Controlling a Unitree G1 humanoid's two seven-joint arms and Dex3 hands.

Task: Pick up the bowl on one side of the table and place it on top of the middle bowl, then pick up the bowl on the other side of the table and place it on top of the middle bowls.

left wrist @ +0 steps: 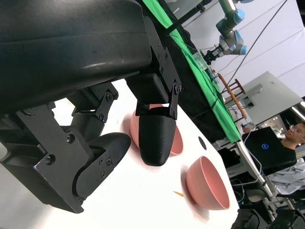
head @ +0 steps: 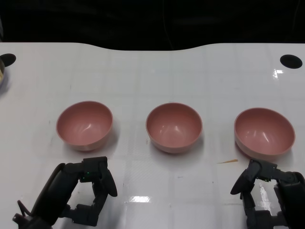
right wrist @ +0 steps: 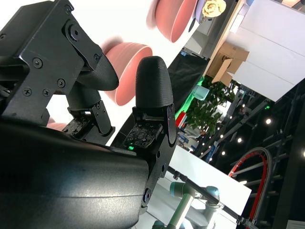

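Three pink bowls stand upright in a row on the white table: the left bowl (head: 85, 125), the middle bowl (head: 174, 127) and the right bowl (head: 264, 131). All are empty and apart from each other. My left hand (head: 90, 191) hovers just in front of the left bowl, fingers mostly closed, holding nothing. My right hand (head: 264, 188) sits in front of the right bowl, also empty with fingers mostly closed. In the left wrist view the left hand (left wrist: 102, 157) partly hides the middle bowl (left wrist: 177, 143); the right bowl (left wrist: 207, 183) shows beyond. The right wrist view shows the right hand (right wrist: 119, 105) before the middle bowl (right wrist: 126, 71) and left bowl (right wrist: 171, 19).
A small yellowish sliver (head: 228, 161) lies in front of the right bowl. Black round holes (head: 291, 60) mark the table's far corners, and a pot with a yellow flower pokes in at the left edge. A person (left wrist: 290, 143) sits beyond the table's right end.
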